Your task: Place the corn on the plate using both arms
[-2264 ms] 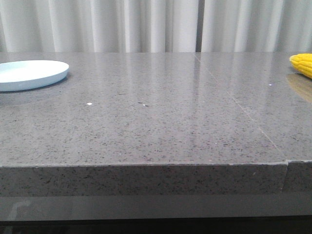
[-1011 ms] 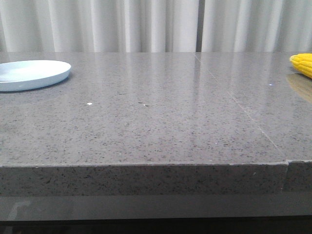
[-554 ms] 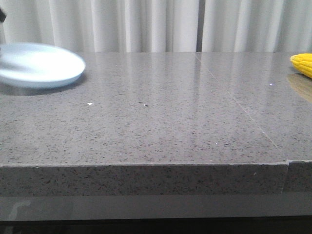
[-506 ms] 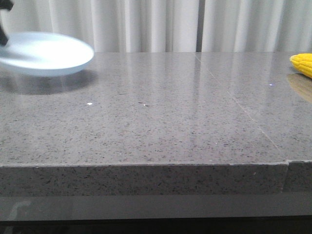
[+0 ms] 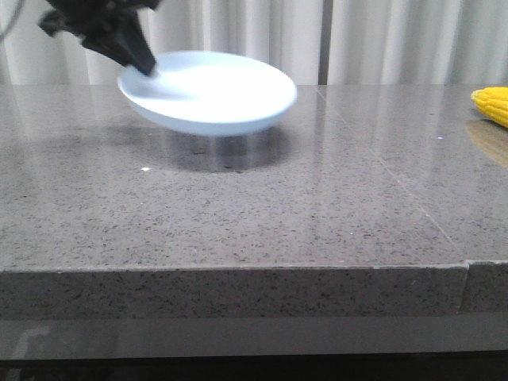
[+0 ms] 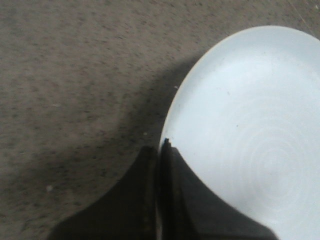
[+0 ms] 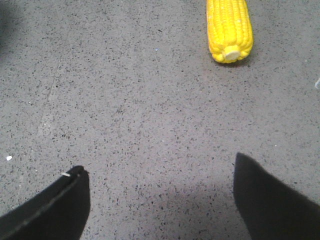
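Note:
The pale blue-white plate (image 5: 214,94) hangs tilted above the grey table, held by its left rim. My left gripper (image 5: 145,67) is shut on that rim; in the left wrist view the two dark fingers (image 6: 172,200) pinch the plate (image 6: 250,150) edge. The yellow corn (image 5: 494,104) lies on the table at the far right edge. In the right wrist view the corn (image 7: 229,27) lies ahead with its pale stub end toward the camera. My right gripper (image 7: 160,172) is open and empty above bare table, well short of the corn.
The grey speckled stone table (image 5: 254,206) has a seam running from the back middle toward the front right. Its front edge (image 5: 238,270) is close to the camera. White curtains (image 5: 381,40) hang behind. A small white speck (image 5: 144,169) lies on the table.
The plate has been lifted off the far left of the table and carried right and up toward the middle. My left gripper has come into view on its rim. The corn has not moved.

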`<state>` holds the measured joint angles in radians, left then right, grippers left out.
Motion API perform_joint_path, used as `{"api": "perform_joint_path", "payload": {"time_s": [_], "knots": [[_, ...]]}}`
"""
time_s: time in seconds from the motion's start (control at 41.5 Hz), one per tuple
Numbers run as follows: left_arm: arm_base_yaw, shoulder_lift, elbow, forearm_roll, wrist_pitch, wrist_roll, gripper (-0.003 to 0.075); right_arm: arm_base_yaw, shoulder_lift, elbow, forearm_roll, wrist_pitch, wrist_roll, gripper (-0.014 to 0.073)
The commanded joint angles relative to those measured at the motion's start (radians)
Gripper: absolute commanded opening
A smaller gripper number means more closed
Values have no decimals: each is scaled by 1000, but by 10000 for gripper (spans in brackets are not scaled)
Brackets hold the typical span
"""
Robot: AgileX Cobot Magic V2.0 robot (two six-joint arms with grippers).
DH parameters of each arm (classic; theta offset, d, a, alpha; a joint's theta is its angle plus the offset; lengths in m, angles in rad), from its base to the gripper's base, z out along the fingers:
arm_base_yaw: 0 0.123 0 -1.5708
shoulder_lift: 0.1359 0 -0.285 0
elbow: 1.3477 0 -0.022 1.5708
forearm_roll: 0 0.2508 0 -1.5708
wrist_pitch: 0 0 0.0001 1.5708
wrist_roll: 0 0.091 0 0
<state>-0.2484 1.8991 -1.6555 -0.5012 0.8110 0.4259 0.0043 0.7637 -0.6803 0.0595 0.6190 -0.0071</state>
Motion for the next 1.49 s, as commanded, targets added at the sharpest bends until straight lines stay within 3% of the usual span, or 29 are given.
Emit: {"api": "perform_joint_path", "payload": {"time_s": [0.0,0.313,0.554,0.626,0.891,1.06,1.252,1.469], "knots": [[-50,-17,-31,-55,-57,0,-20,0,1,-35,-4,-53,-8,614],[-112,53,-31,-65,-130,-19,10,0,1,-35,-4,-53,-8,614],[-100,37,-38,-61,-108,-19,371,0,1,-35,-4,-52,-8,614],[-100,8,-40,-61,-100,-19,421,0,1,-35,-4,-52,-8,614],[-200,-191,-40,67,-52,-23,421,0,1,-35,-4,-50,-8,614],[-293,-316,-16,287,9,-196,421,0,1,-35,-4,-50,-8,614],[-404,-472,125,549,21,-397,421,0,1,-35,-4,-50,-8,614],[-432,-666,354,551,-58,-470,421,0,1,-35,-4,-50,-8,614]]}}
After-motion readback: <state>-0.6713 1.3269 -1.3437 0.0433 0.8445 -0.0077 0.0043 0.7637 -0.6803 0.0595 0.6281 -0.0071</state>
